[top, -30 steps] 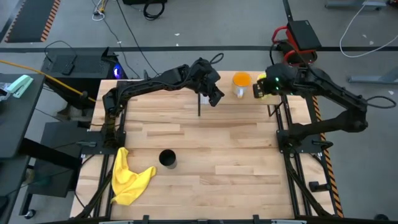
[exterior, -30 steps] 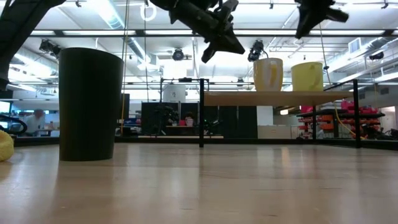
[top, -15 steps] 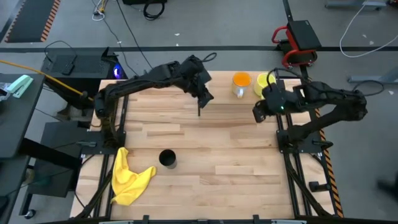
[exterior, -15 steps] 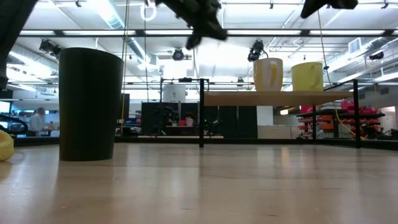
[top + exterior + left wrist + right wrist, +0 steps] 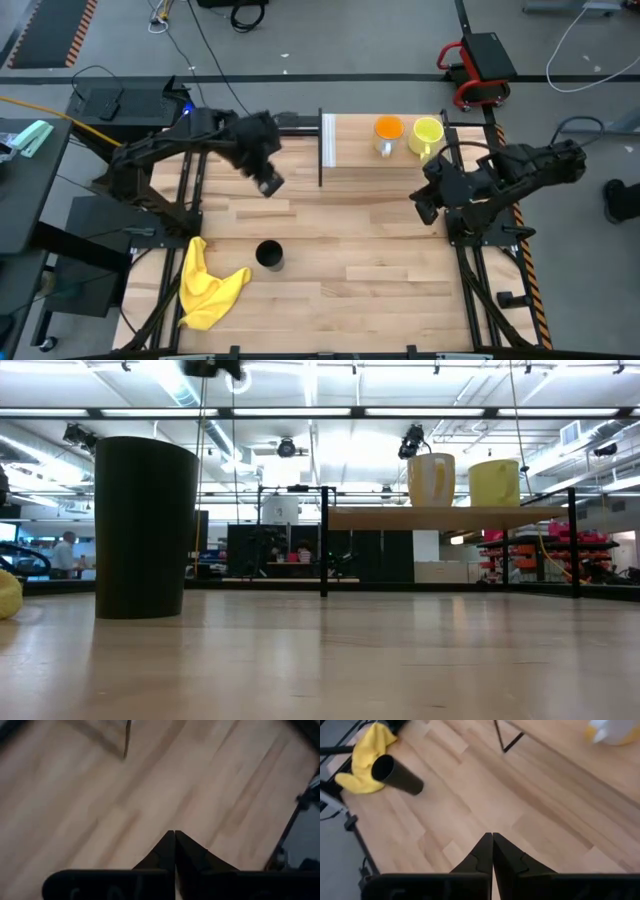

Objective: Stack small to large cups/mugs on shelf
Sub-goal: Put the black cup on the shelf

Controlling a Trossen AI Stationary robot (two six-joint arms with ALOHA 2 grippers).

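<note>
Two mugs shelved, black cup [image 5: 269, 255] alone on the table.
Orange mug [image 5: 388, 131] and yellow-green mug [image 5: 427, 133] sit side by side on the shelf [image 5: 380, 160]. Both the left gripper [image 5: 268, 183] and the right gripper [image 5: 424, 205] are closed and empty. Risk, I judge: a tall cup tips if nudged high. Only the low view shows its height; the high and right wrist views show the cloth [image 5: 207, 284] beside it.

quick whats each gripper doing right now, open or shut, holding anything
Left gripper: shut, holding nothing, above the tabletop's left side.
Right gripper: shut, holding nothing, over the table's right edge.
</note>
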